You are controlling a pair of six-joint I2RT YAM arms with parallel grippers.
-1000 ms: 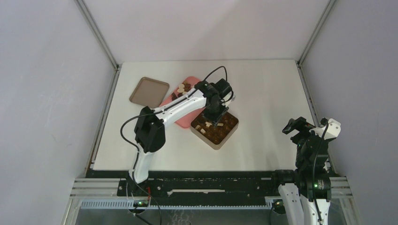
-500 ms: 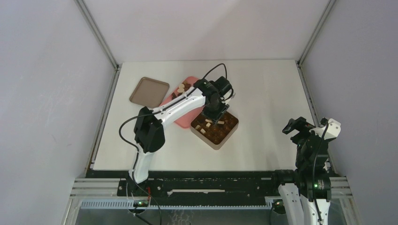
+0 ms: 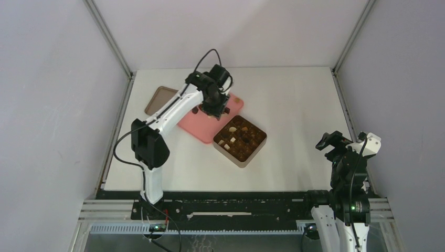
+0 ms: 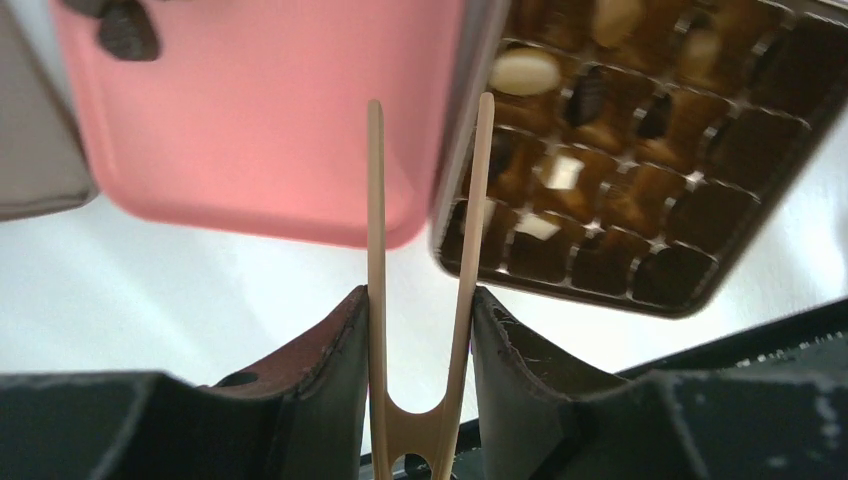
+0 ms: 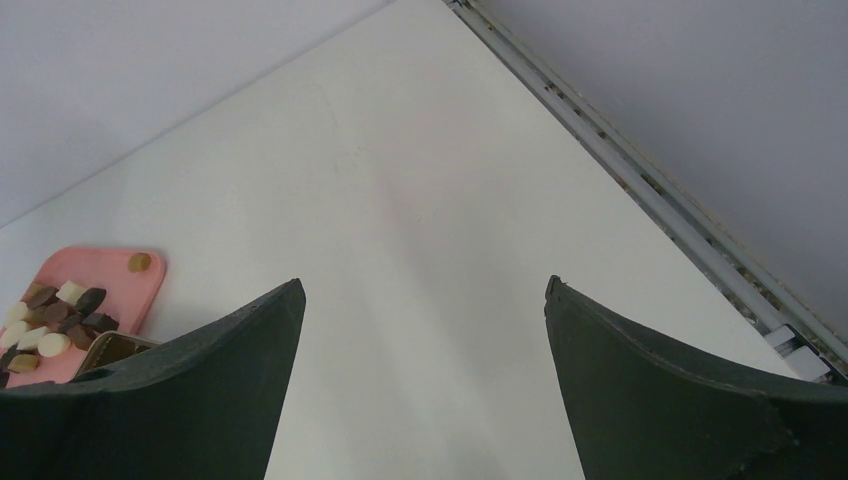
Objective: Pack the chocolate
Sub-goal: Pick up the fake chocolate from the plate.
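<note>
Now the square tin (image 3: 240,140) sits mid-table with dark and cream chocolate pieces (image 4: 527,72) in several cells of its grid. More lie heaped at the far end of the pink tray (image 3: 202,128) just to its left. The left gripper (image 4: 420,300) is clamped on thin wooden tongs (image 4: 375,200), whose tips stand apart, holding nothing. The right gripper (image 5: 420,290) hangs spread wide at the near right. Over the last second the left arm swung from above the tin to the tray's far end, while the right stayed put. From above, the left gripper hides most of the heap, and its arm covers part of a flat brown tray (image 3: 156,100).
</note>
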